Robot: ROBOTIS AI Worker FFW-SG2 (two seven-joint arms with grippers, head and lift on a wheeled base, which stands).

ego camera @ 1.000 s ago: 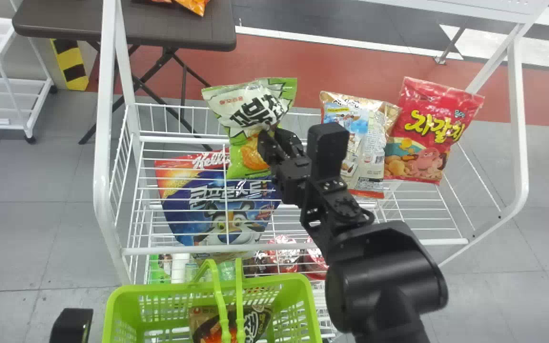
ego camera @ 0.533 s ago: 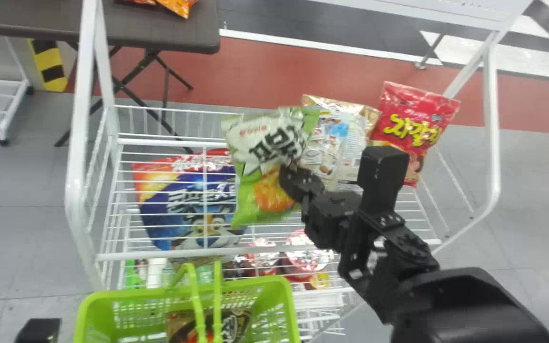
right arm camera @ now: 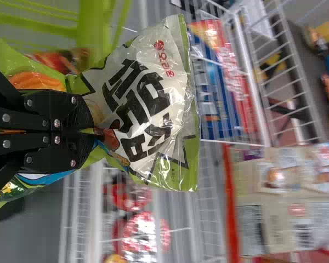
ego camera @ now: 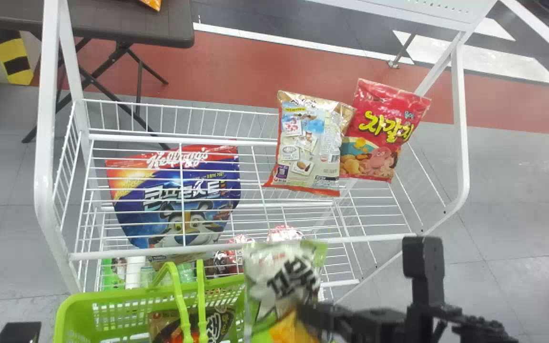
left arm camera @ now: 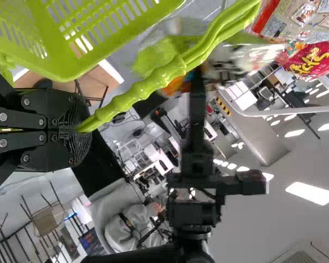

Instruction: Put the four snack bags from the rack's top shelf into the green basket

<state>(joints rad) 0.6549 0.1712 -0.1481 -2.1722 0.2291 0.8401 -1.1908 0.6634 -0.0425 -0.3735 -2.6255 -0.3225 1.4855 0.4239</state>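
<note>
In the head view, my right gripper [ego camera: 309, 320] is low at centre-right, holding the green-and-white snack bag [ego camera: 286, 281] at the basket's right end, in front of the rack. The right wrist view has that gripper [right arm camera: 93, 131] shut on the bag [right arm camera: 137, 104]. A black part of my left gripper [ego camera: 18, 332] shows at bottom left; in the left wrist view the gripper [left arm camera: 79, 130] is closed around the handle [left arm camera: 153, 82] of the green basket [ego camera: 88, 299]. A brown bag [ego camera: 215, 324] lies inside. On the top shelf are a beige bag [ego camera: 309, 147], a red bag [ego camera: 379, 131] and a blue cereal bag [ego camera: 174, 190].
The white rack's front rail [ego camera: 255, 246] runs behind the basket, and its left post [ego camera: 48, 143] stands upright. Red-topped packs [ego camera: 284, 233] sit on a lower level. A dark table [ego camera: 127, 24] stands behind the rack at left.
The held green-and-white bag has come down from above the shelf toward the basket's right end, with the right gripper. Rack and basket have shifted left in the head view.
</note>
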